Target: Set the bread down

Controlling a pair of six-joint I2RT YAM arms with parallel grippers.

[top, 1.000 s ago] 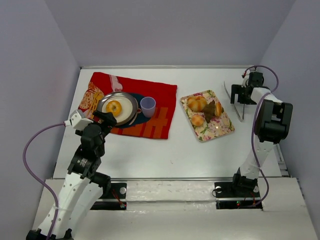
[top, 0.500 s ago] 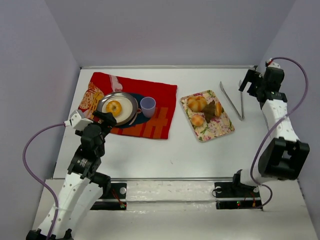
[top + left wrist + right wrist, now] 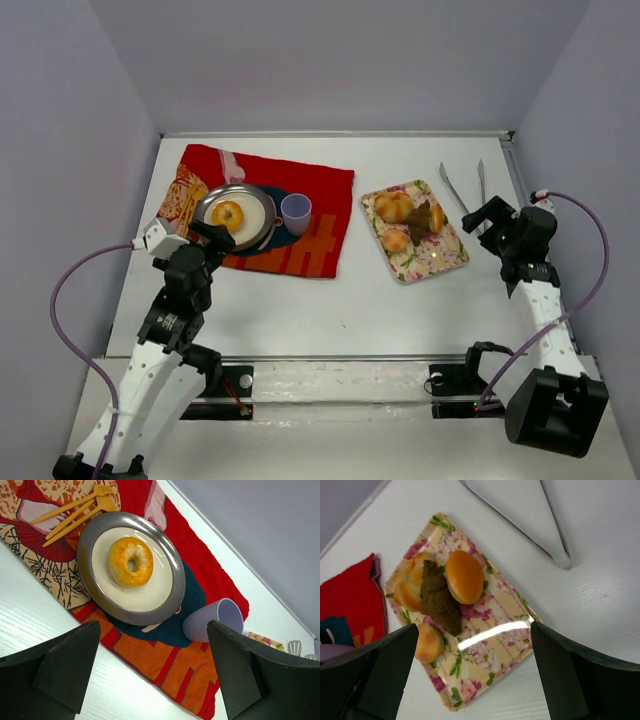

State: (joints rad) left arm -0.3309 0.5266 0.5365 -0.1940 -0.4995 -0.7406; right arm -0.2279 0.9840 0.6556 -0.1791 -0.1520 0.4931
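Bread (image 3: 131, 561): lying centred on the grey-rimmed plate (image 3: 179, 582), apparently its serving spot.
Plate: sitting on the red cloth (image 3: 150, 665) toward the table's (image 3: 300, 310) far left corner, lilac cup (image 3: 212, 622) just beside it.
Left gripper (image 3: 154, 630): hanging over the cloth's near edge, jaws spread, grasping nothing.
Right gripper (image 3: 474, 627): hovering released and empty beside the floral tray (image 3: 480, 665), the tongs (image 3: 563, 560) lying near the table's right edge.
Stage: placing is looking finished.

Glossy floral tray (image 3: 495, 630), dull metal-rimmed plate (image 3: 178, 575), woven red cloth (image 3: 215, 582).
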